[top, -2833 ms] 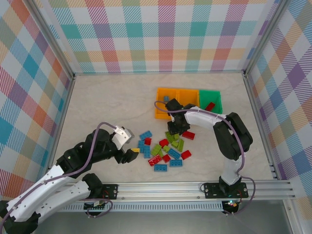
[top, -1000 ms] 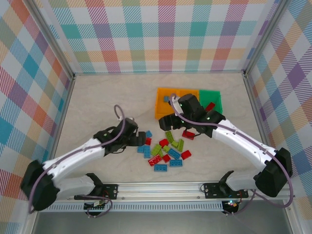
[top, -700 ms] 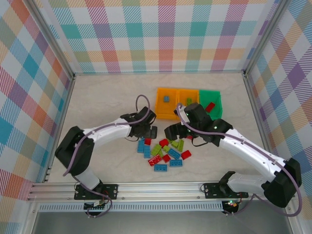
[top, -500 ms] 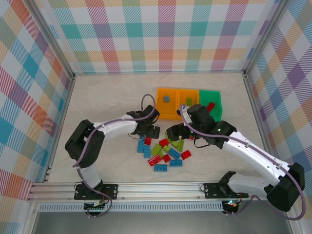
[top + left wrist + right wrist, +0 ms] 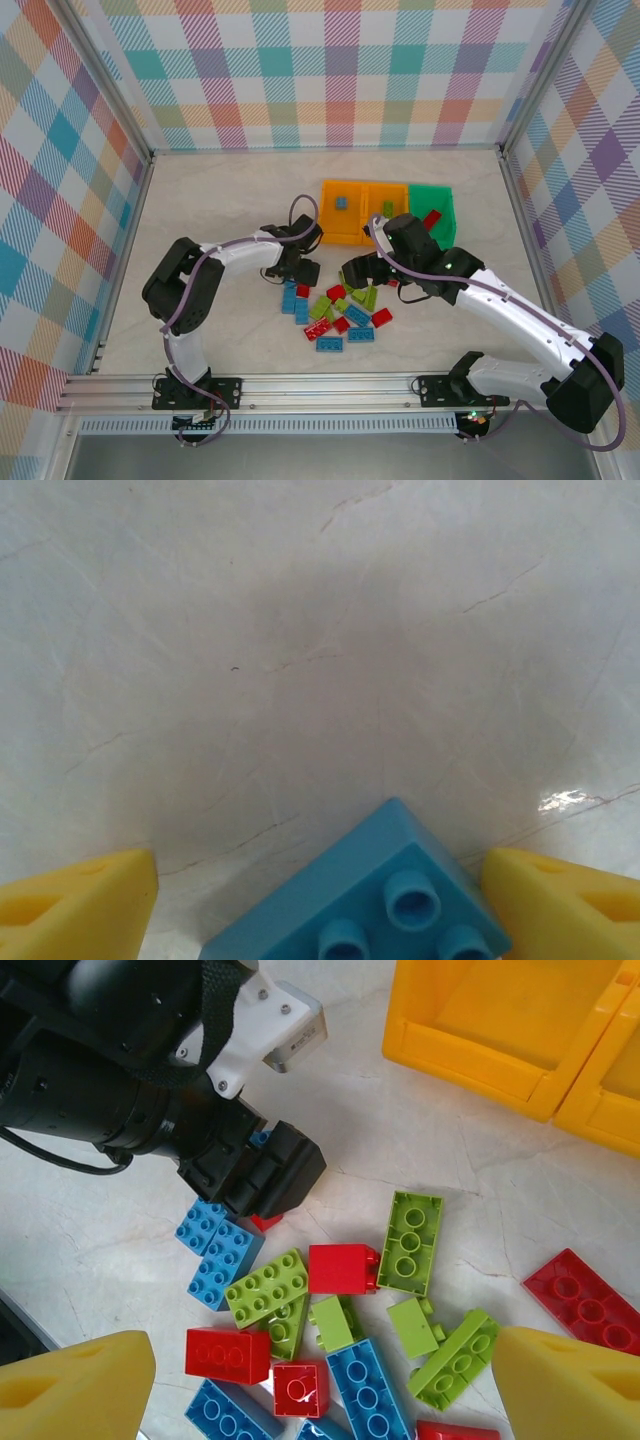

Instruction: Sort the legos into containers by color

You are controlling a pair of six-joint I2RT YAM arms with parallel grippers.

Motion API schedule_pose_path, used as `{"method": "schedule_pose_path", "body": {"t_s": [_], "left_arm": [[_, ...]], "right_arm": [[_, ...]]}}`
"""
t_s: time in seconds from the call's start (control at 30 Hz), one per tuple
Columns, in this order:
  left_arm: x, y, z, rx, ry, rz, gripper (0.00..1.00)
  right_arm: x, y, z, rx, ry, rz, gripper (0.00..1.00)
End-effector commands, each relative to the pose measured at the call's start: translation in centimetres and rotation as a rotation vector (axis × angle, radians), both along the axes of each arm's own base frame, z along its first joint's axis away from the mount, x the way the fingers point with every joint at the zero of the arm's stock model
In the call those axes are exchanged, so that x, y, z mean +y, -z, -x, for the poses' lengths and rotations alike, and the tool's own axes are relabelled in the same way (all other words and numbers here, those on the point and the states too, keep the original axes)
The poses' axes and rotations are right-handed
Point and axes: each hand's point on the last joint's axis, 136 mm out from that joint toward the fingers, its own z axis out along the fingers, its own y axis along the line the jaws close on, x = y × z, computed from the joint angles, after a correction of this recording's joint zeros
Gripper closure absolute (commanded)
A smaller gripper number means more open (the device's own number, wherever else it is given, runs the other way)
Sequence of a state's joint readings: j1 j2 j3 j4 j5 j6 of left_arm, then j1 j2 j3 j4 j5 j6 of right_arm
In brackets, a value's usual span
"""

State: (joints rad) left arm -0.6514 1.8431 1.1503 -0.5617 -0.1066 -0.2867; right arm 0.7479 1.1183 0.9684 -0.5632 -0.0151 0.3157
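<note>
Fingertips (image 5: 80,900) of the left gripper (image 5: 320,905) sit wide apart either side of a blue brick (image 5: 400,880). There's a clear gap on one side, so I'd call it spread and not clamped yet. That's the big change. A second ago this arm was reaching in from the near-left of the pile (image 5: 340,308). Now it has swung round to the pile's far-left edge and dropped low over that one brick. Reads to me like a blue pick is about to happen.

The right gripper (image 5: 322,1380) is spread wide too, with nothing in it, hanging over the far-right part of the pile. A second ago it was up by the bins beyond the pile. A lime brick (image 5: 388,207) now lies in the middle orange bin (image 5: 378,195), which looked bare a few seconds back. So one more is sorted, and I'd guess it's shopping for the next.

Further out, just beyond the pile, the left orange bin (image 5: 340,236) holds a blue one and the green bin (image 5: 445,200) a red one. The colour scheme looks settled.

Most legos are in the pile on the table (image 5: 220,220): blue, lime and red, jumbled and close together, mostly studs down. The targeted blue one lies flat, studs up, corner pointing away from the wrist camera.
</note>
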Motion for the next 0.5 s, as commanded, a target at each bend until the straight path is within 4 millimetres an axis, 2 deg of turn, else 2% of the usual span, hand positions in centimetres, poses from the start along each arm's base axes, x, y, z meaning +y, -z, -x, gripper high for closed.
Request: {"method": "schedule_pose_path", "body": {"t_s": [0.0, 0.23, 0.47], "left_arm": [[0.9, -0.2, 0.9, 0.017, 0.039, -0.014, 0.18], [2.2, 0.7, 0.8, 0.012, -0.006, -0.070, 0.36], [3.3, 0.1, -0.9, -0.061, -0.145, -0.068, 0.46]], "right_arm": [[-0.1, 0.5, 0.2, 0.017, 0.010, 0.015, 0.12], [-0.2, 0.6, 0.3, 0.036, 0.026, 0.009, 0.12], [-0.4, 1.9, 2.1, 0.135, 0.014, -0.002, 0.12]]}}
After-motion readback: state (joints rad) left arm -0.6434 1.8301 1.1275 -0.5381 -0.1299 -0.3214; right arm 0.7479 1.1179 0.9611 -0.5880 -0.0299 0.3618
